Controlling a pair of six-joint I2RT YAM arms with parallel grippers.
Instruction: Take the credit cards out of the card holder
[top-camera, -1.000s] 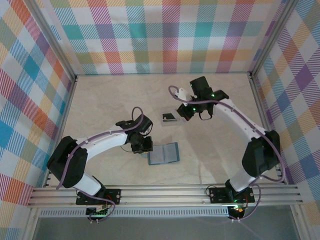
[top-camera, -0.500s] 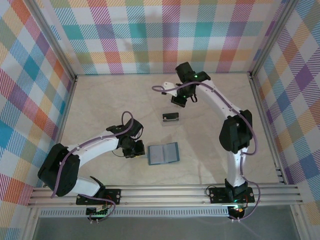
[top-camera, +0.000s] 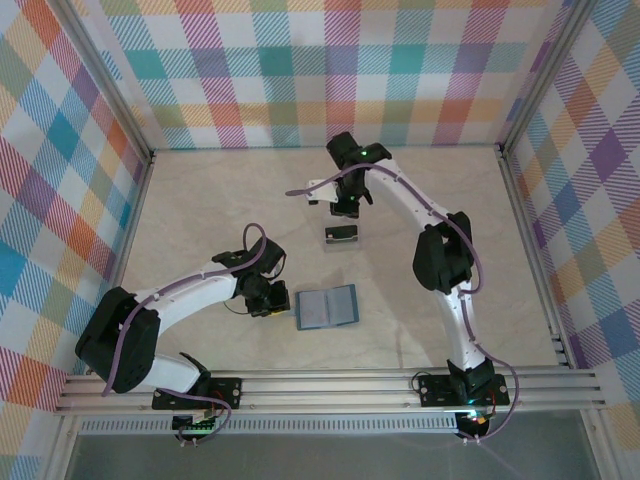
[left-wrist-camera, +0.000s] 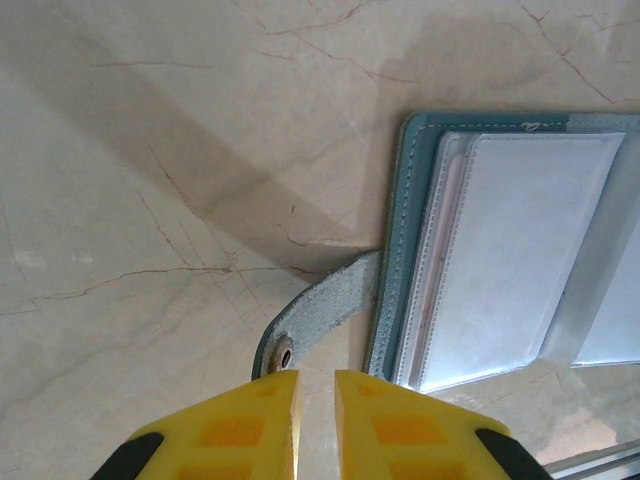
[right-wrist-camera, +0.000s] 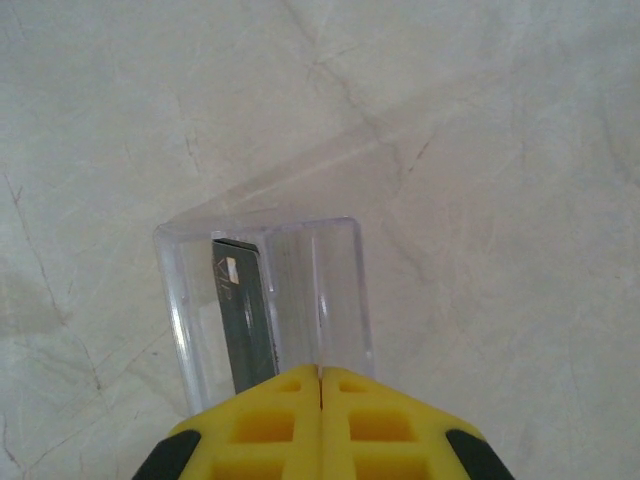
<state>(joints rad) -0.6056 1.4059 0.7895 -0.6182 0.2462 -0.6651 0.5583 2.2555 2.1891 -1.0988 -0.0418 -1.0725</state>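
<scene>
Swinging leftward since a second ago, the right gripper (right-wrist-camera: 320, 372) now hangs over the clear tray (right-wrist-camera: 262, 226), fingers pressed together on nothing. One dark credit card (right-wrist-camera: 243, 320) sits in the tray; its pale mark is too small to read, and its near end is hidden behind the fingers. The left gripper (left-wrist-camera: 316, 378), a slit apart and empty, stops just short of the side tab (left-wrist-camera: 322, 308) of the card holder (left-wrist-camera: 515, 260). The holder lies open on the table (left-wrist-camera: 150, 150), teal-edged with grey-blue pockets, and is cut off at the right.
</scene>
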